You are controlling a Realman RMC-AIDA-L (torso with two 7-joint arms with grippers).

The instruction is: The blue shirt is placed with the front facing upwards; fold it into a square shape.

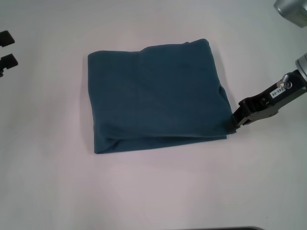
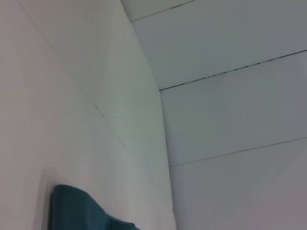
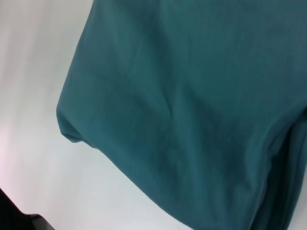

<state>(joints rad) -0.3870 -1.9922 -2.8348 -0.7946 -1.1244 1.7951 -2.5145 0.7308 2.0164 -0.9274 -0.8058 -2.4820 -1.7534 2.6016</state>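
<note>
The blue shirt (image 1: 156, 96) lies on the white table, folded into a rough rectangle with its plain side up. No print, collar or label shows. My right gripper (image 1: 235, 122) sits at the shirt's right edge near the front corner, touching the cloth there. The right wrist view is filled with the shirt (image 3: 192, 110) seen from close by, with a fold running along one side. My left gripper (image 1: 5, 49) is open and empty at the far left edge of the table, well away from the shirt. A corner of the shirt (image 2: 81, 211) shows in the left wrist view.
The white table (image 1: 153, 191) lies bare around the shirt. A grey part of my right arm (image 1: 292, 12) shows at the back right corner. The left wrist view mostly shows white wall panels (image 2: 230, 120).
</note>
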